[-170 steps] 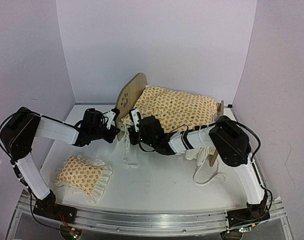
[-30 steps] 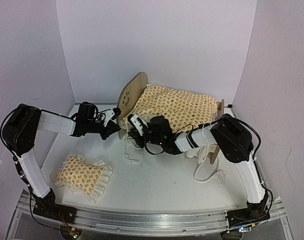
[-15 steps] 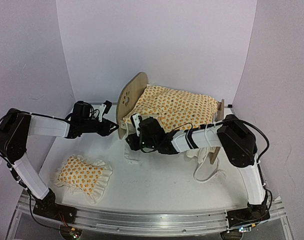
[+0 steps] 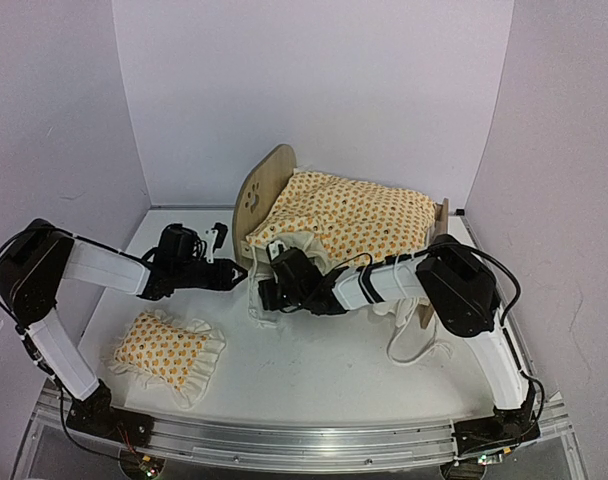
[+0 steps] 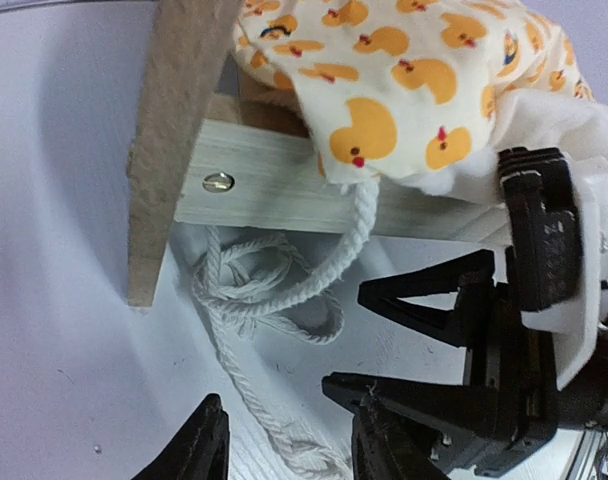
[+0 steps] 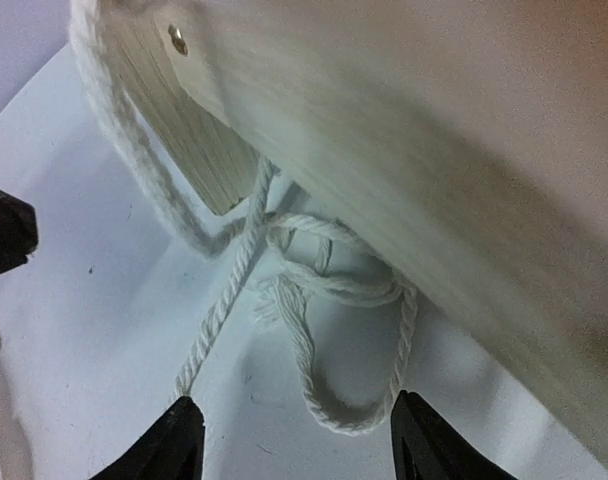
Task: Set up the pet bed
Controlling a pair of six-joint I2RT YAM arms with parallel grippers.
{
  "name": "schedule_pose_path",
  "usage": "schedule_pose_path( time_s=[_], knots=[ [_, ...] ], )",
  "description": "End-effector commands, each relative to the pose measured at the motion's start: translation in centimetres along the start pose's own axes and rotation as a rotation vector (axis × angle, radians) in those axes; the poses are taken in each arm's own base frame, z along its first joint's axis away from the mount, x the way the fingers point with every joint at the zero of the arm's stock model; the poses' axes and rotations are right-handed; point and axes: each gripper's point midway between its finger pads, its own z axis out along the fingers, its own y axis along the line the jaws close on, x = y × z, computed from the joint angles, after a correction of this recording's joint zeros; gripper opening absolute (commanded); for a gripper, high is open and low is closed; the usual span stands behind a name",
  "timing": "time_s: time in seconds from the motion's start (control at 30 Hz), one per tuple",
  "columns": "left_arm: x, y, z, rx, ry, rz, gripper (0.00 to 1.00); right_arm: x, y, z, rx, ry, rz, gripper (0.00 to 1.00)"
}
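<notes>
Pet bed (image 4: 263, 193), its rail screw (image 5: 217, 182) only in wrist views.

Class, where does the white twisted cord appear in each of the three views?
Top external: white twisted cord just left of centre, lying by the light plywood bed frame.
Left wrist: the cord left-centre, looped beneath the frame.
Right wrist: the cord centre, knotted loops under the frame.
Shared landmark: that bed frame.

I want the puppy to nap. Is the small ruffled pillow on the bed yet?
Not yet. The small orange-patterned ruffled pillow lies on the white table, apart from the light plywood pet bed.
</notes>
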Motion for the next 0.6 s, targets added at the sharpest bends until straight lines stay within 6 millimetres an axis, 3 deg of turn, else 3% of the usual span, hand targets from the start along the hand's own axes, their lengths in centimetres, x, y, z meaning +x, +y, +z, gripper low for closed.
schedule_pose_path(
  time_s=[0.0, 0.13, 0.33, 0.57],
  knots=[
    [-0.3, -0.5, 2.6, -0.079, -0.043, -0.044, 0.42, -0.7, -0.2, -2.1, 0.008, -0.010, 0.006, 0.68],
    [1.2, 0.0, 4.3, -0.163, -0.031, -0.038, 0.42, 0.0, 0.4, -3.8, -0.049, 0.034, 0.002, 0.70],
    [3.4, 1.6, 5.0, -0.326, -0.009, 0.033, 0.46, 0.3, -1.3, -5.6, 0.004, 0.027, -0.020, 0.73],
    [6.5, -0.2, 4.6, -0.382, 0.076, 0.082, 0.47, -0.5, -1.0, -6.2, -0.020, 0.001, -0.027, 0.74]
  ],
)
